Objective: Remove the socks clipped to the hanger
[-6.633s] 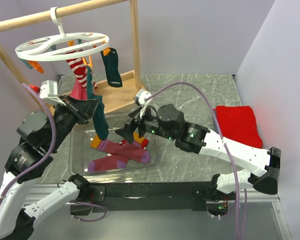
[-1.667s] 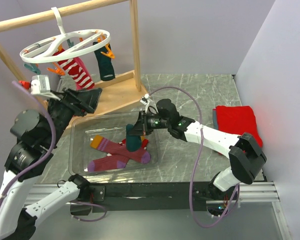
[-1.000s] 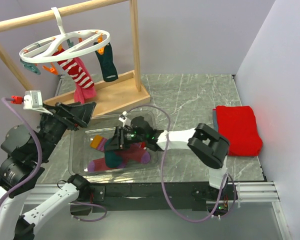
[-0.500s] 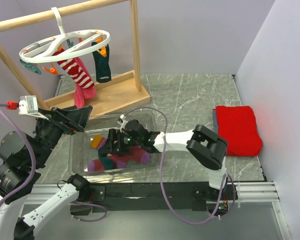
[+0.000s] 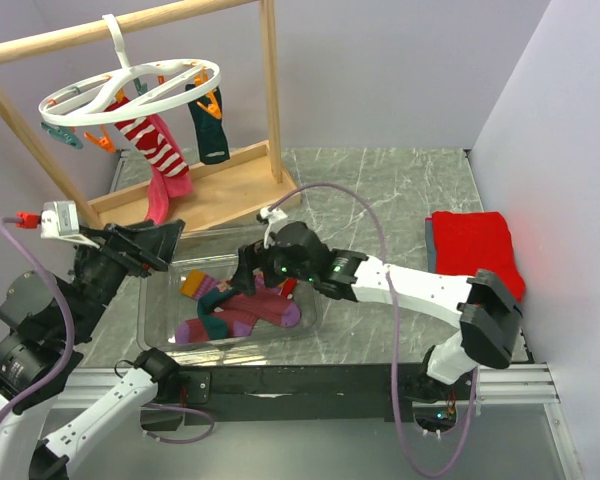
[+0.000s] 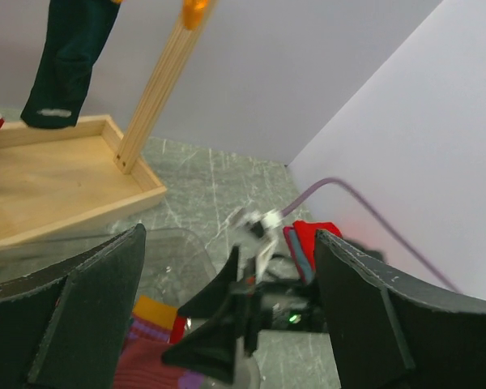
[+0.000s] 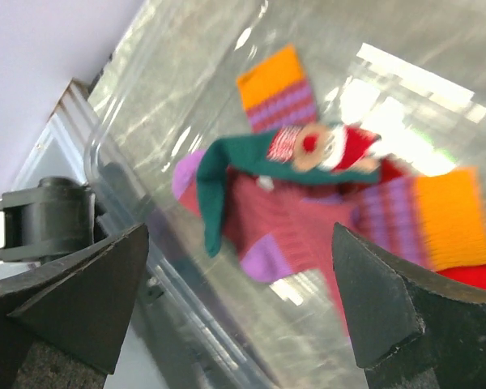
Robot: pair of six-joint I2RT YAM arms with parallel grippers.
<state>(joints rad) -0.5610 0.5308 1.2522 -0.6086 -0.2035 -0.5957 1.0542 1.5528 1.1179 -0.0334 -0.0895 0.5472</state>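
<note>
The right hand (image 5: 245, 282), now spread wide and empty over the clear tub (image 5: 155, 300) near the bench's (image 5: 380, 190) near left edge, has just dropped the teal sock (image 7: 227, 158) onto the purple pair (image 5: 245, 315), leaving three socks (image 5: 152, 145) clipped to the hanger (image 5: 130, 88) above the far left corner.

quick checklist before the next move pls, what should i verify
1. Right gripper jaws open and empty: ok.
2. Teal sock lies inside the clear bin, free of the jaws: ok.
3. Left gripper jaws open and empty: ok.
4. Hanger cleared of socks: not ok; striped sock, pink sock and dark sock hang from it.
5. Hanger hook over the wooden rail: ok.
6. How hard the clips hold: cannot tell.
</note>
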